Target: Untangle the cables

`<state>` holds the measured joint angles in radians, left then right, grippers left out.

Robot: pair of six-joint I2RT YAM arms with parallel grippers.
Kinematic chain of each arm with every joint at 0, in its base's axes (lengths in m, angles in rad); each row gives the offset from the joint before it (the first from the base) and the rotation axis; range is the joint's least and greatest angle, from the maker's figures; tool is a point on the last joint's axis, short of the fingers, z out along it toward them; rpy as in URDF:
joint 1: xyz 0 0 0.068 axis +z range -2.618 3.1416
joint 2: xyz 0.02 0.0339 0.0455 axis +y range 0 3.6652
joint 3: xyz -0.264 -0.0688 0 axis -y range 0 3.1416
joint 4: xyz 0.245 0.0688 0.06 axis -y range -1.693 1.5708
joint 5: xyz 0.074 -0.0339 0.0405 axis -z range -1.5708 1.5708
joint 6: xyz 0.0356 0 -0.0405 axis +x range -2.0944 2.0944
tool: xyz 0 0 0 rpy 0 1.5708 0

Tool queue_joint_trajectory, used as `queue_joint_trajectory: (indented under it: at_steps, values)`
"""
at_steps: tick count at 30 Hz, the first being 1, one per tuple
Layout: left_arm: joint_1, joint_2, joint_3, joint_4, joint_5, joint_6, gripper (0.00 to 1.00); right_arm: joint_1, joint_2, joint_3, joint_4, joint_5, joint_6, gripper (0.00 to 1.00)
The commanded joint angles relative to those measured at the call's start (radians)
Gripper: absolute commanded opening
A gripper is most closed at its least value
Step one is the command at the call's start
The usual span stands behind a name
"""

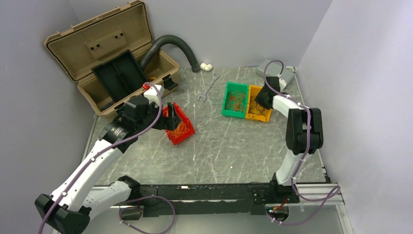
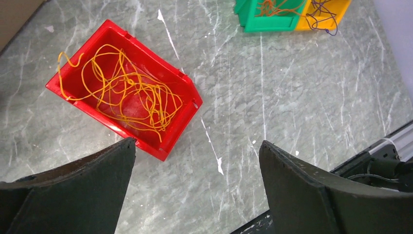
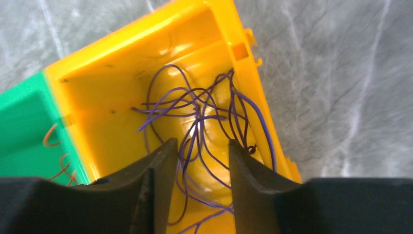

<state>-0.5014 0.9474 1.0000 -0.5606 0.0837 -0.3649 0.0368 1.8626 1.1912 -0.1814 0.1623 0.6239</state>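
Thin yellow-orange cables (image 2: 126,92) lie in a loose tangle in a red bin (image 2: 182,122), which also shows in the top view (image 1: 181,127). My left gripper (image 2: 197,144) is open and empty above bare table, just beside the red bin's near corner (image 1: 170,117). Purple cables (image 3: 199,112) lie tangled in a yellow bin (image 3: 112,83). My right gripper (image 3: 202,144) is down inside that bin (image 1: 263,100), jaws partly open with purple strands running between the fingers. Orange cables (image 1: 236,101) lie in the green bin (image 1: 229,109) next to the yellow one.
An open tan toolbox (image 1: 104,58) stands at the back left with a thick dark corrugated hose (image 1: 170,44) behind it, ending in a white fitting (image 1: 206,67). A wrench (image 1: 208,87) lies at mid-back. A grey object (image 1: 272,66) sits at the back right.
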Motion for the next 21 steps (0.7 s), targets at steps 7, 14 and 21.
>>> queue_joint_trajectory:
  at_steps: [7,14,21]
  values:
    - [-0.005,-0.103,-0.080,0.116,-0.059,-0.032,1.00,0.001,-0.368,-0.049,0.014,-0.021,-0.061,0.79]
    - [-0.005,-0.182,-0.186,0.226,-0.049,-0.027,0.99,0.000,-0.577,-0.230,0.116,-0.201,-0.112,0.95]
    - [-0.006,-0.259,-0.285,0.250,-0.081,-0.049,0.99,0.001,-0.708,-0.390,0.034,-0.211,-0.105,0.88]
